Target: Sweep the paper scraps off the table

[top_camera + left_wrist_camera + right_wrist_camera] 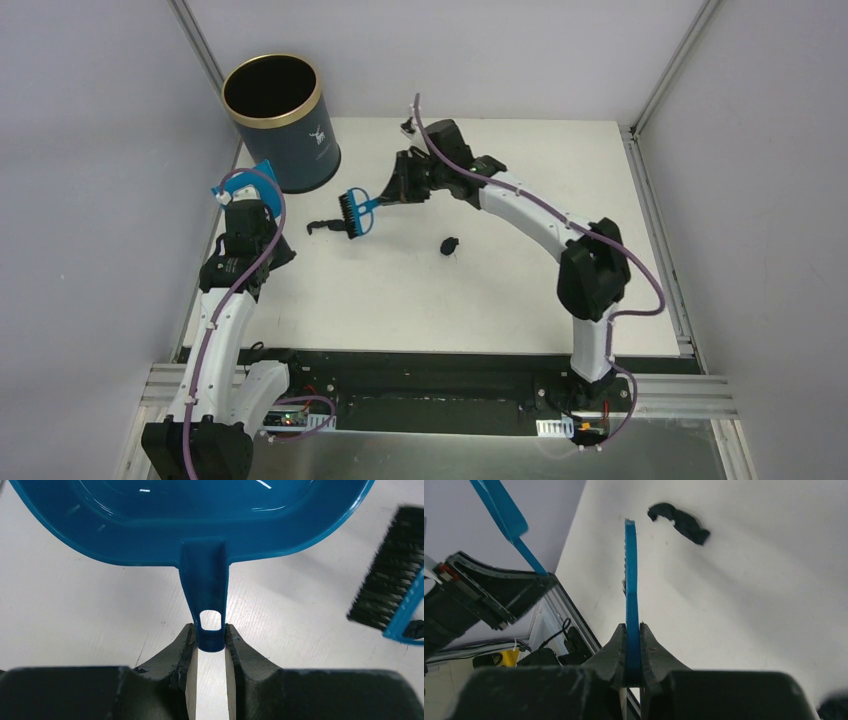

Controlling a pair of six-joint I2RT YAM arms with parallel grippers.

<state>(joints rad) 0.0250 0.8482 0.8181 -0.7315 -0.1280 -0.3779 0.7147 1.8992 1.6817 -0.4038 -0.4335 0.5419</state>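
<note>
A black paper scrap (318,226) lies on the white table (500,300) just left of the blue hand brush (355,212); a second black scrap (450,245) lies to the brush's right. My right gripper (395,190) is shut on the brush handle (631,590), which shows edge-on with a black scrap (679,520) beyond its tip. My left gripper (252,198) is shut on the handle of the blue dustpan (262,172) at the table's left edge. In the left wrist view the pan (200,520) is ahead of the gripper (210,637), with the brush bristles (395,595) at the right.
A dark blue gold-rimmed bin (280,120) stands at the back left corner, just behind the dustpan. Grey walls enclose the table on the left, back and right. The black front edge (430,360) runs between the arm bases.
</note>
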